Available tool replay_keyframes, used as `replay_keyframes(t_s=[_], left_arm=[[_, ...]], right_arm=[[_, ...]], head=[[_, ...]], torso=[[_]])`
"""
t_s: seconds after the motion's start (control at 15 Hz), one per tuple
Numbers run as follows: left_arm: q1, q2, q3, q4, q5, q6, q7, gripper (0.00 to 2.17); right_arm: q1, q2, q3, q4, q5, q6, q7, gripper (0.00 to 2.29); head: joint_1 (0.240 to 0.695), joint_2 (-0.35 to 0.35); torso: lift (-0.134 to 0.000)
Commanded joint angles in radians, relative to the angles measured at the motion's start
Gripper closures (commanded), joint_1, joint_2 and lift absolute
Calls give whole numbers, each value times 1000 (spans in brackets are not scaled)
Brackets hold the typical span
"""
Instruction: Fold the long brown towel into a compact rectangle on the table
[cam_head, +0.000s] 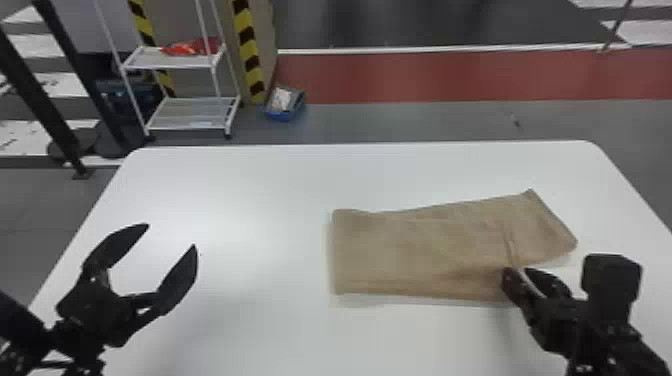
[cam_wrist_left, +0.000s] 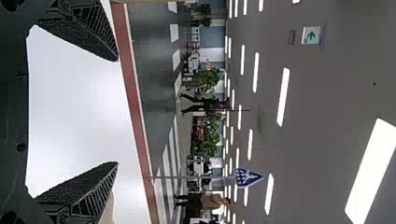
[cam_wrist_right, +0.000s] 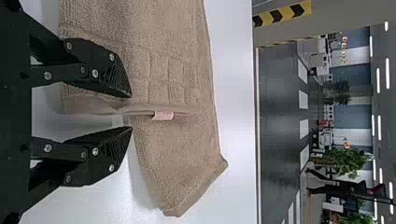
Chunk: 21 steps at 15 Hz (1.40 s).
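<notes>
The brown towel (cam_head: 425, 250) lies folded over on itself as a wide band on the right half of the table, its right part angled. At its near edge, toward the right, stands my right gripper (cam_head: 517, 272), partly open and closing. In the right wrist view, the towel (cam_wrist_right: 173, 70) has a hem with a small pale tag, and the hem's end lies between the parted fingers of my right gripper (cam_wrist_right: 130, 112). My left gripper (cam_head: 172, 235) is wide open over the table's left side, away from the towel; the left wrist view has the same gripper (cam_wrist_left: 117, 112) with nothing between its fingers.
The white table (cam_head: 225, 200) has rounded far corners. Beyond it on the floor stand a white shelf rack (cam_head: 192, 112) and a blue bin (cam_head: 284, 115), both off the table.
</notes>
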Motion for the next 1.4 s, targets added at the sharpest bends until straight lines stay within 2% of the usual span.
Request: replay_keyframes(t_s=[0.0,0.13,0.27,0.53,0.93,1.07,1.13,1.33], left_arm=[[-2,0,1,3,-1,1,-1,87],[-6,0,1,8,-1,1,-1,87],[-8,-3,0,12,-2,1,-1,87],[-12,0,1,17,-1,1,-1,87],[-14,2,0,19,2,1,-1,87],[-11,2,1,19,5,1,-1,87],[-11,2,1,22,5,1,-2,87],[-14,-1,-7,25,2,1,-5,87]], right_arm=[[-3,1,1,14,-3,-12,4,1031],[5,1,4,9,-13,-43,7,1035],[9,1,11,-12,-15,-43,13,1214],[-41,1,24,-21,-16,-40,19,1214],[-236,1,16,-37,-49,132,70,1214],[-248,1,-33,-37,-62,153,72,1214],[-247,1,-61,-27,-87,138,72,1214],[-261,1,-74,101,-75,113,70,1214]], head=[[695,62],[695,64],[695,70],[695,83],[695,100],[695,100],[695,95],[695,66]], torso=[[-123],[-123],[-123],[-123],[-123],[-123],[-123],[-123]])
